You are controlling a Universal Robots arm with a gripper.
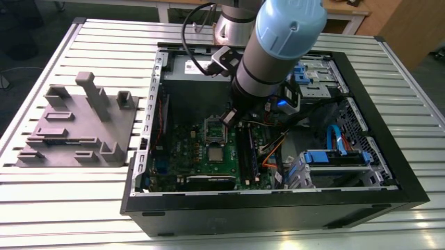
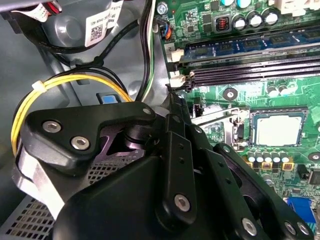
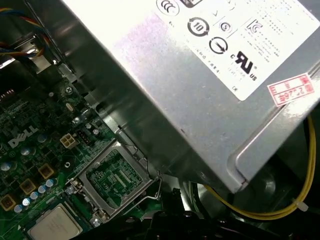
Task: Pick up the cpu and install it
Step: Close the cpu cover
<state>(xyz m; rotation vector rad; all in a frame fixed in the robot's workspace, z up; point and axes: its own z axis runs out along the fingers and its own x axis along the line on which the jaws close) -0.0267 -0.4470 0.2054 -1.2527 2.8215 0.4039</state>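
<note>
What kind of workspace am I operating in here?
Most likely a robotics lab or test bench: an open computer case lies on a slatted aluminium table, a grey fixture block sits beside it, and the cpu rests on the motherboard.

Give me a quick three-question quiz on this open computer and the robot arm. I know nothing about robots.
1. True or false: the gripper is holding the cpu.
2. What does the computer case stand on? A) a slatted metal table B) a carpet C) a wooden bench
3. In the first wrist view, what colour are the cables running beside the power supply?

Key
1. False: the cpu lies on the green motherboard, apart from the gripper.
2. A
3. Yellow
</note>
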